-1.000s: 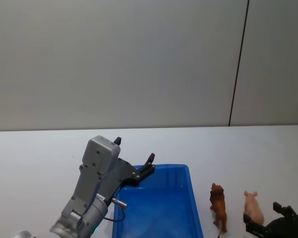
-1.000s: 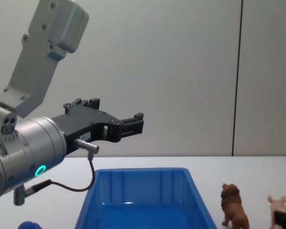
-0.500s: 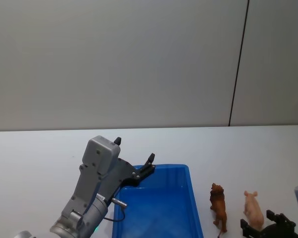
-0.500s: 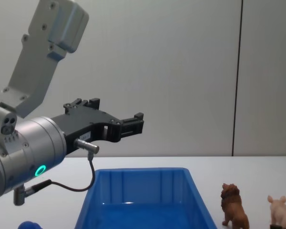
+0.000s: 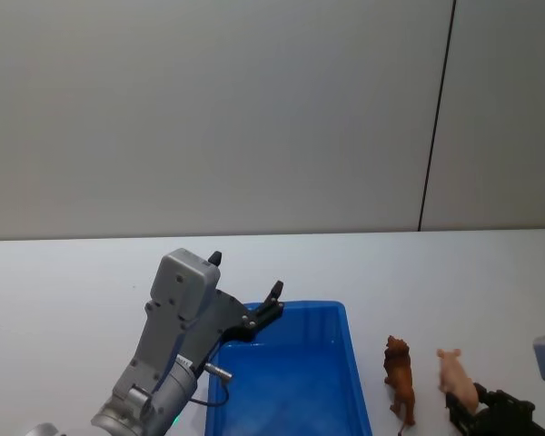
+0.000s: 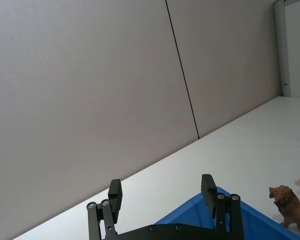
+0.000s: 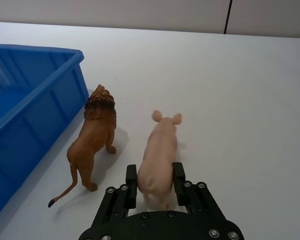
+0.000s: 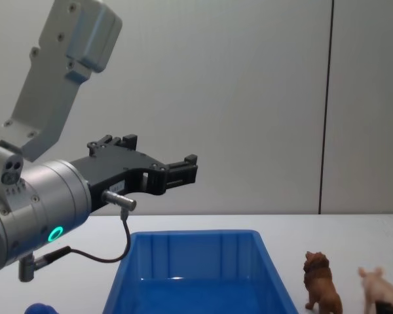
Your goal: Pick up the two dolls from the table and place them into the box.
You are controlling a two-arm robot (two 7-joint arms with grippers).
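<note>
White tabletop point(image 7: 250, 75); right gripper point(image 7: 155, 171) closing on pale pink plastic pig point(image 7: 162, 140). Blue ribbed bin point(image 7: 50, 100) leftward past brown lion point(image 7: 97, 130), left gripper point(image 6: 161, 185) agape above.

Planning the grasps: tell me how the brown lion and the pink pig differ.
The brown maned plastic lion stands free; the pale pink plastic pig is between the right gripper's closing fingers. The lion is nearer the blue plastic bin, the pig farther. Both face away from the robot.

bright, even light from above, soft short shadows
</note>
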